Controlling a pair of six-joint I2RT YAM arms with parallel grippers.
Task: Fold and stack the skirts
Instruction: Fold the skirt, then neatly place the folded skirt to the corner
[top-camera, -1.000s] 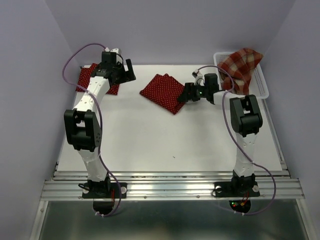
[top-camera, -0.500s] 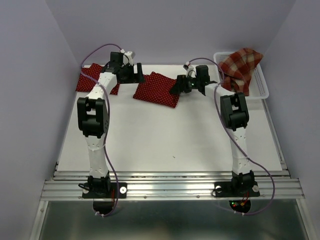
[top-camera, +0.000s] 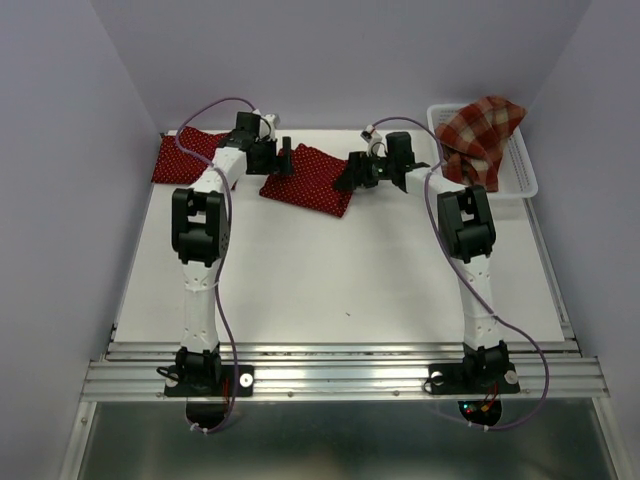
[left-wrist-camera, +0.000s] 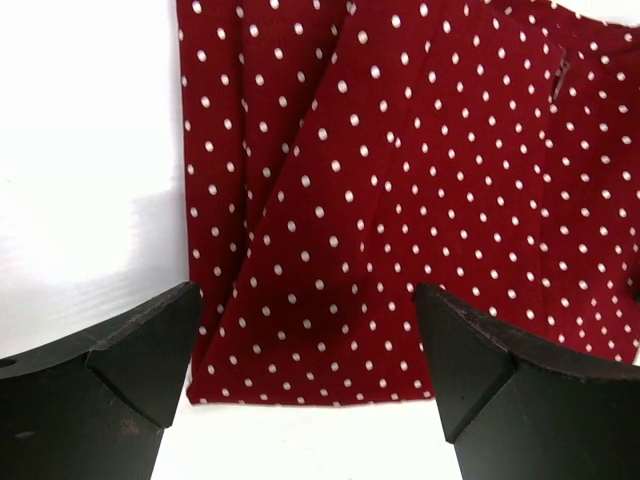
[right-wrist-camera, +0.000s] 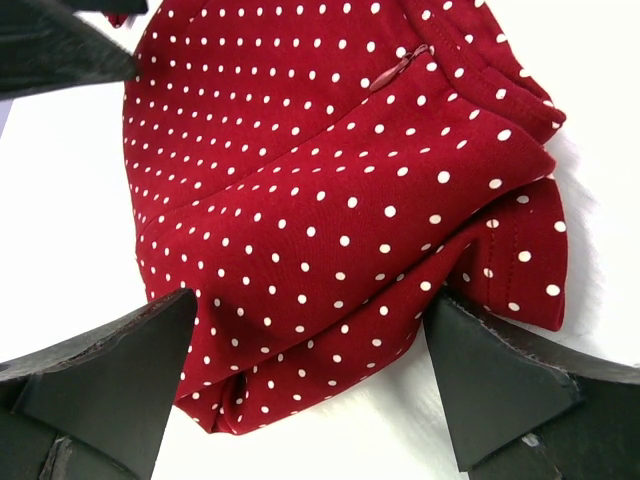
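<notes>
Top external view: left gripper (top-camera: 285, 161) and right gripper (top-camera: 349, 177), both wide open and empty, flank the folded dark red white-dotted cloth skirt (top-camera: 310, 183) at the far middle of the white table (top-camera: 320, 270), probably so each can pinch an edge and carry it to the matching folded skirt (top-camera: 182, 158) far left

Legible text, labels, brands, numbers, signs: none in any view. The middle polka-dot skirt (left-wrist-camera: 420, 200) shows only its white dot print and the plaid skirt (top-camera: 480, 130) only its rust-red and dark grey-brown check, with no readable tag on either.
</notes>
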